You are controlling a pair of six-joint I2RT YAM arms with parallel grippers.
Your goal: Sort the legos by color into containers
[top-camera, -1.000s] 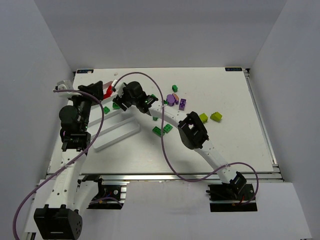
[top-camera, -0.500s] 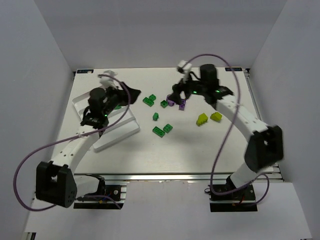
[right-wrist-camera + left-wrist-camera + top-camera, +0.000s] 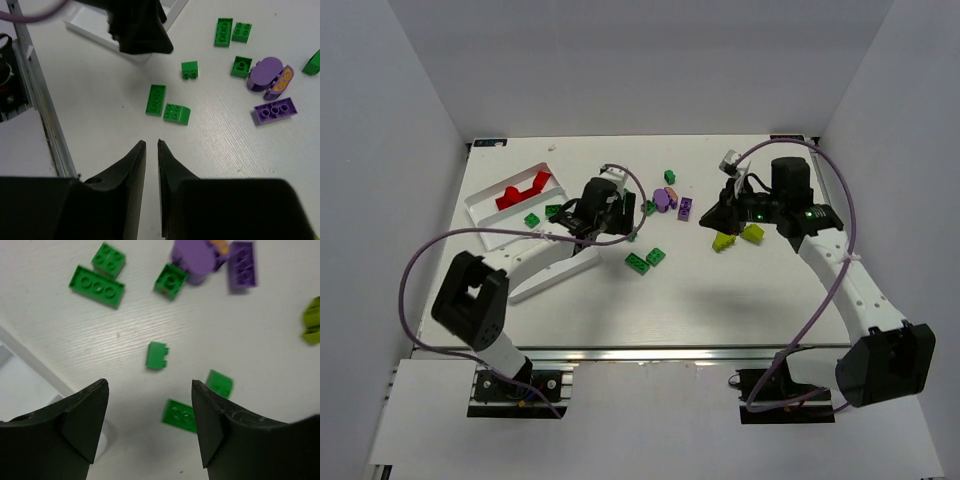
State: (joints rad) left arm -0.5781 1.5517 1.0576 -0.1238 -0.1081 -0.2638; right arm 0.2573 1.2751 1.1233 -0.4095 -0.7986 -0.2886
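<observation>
My left gripper (image 3: pixel 620 215) (image 3: pixel 148 385) hangs open over the table just right of the white tray (image 3: pixel 560 272). Nothing is between its fingers, and a small green lego (image 3: pixel 157 355) lies just ahead of them. My right gripper (image 3: pixel 712 217) (image 3: pixel 150 142) is shut and empty. It hovers high beside two yellow-green legos (image 3: pixel 724 241). Two red legos (image 3: pixel 520 190) and two green ones (image 3: pixel 532 220) lie in the tray. Loose green legos (image 3: pixel 156 99) and purple legos (image 3: pixel 275 111) are scattered mid-table.
The tray lies slanted at the left of the table, its near wall (image 3: pixel 30 365) close to my left fingers. A purple cable (image 3: pixel 430 260) loops off the left arm. The table's metal front rail (image 3: pixel 35 100) runs along the near edge.
The left gripper moved from over the tray to the green legos beside it. The right arm swung from the tray side to the yellow-green legos, and its jaws closed.
</observation>
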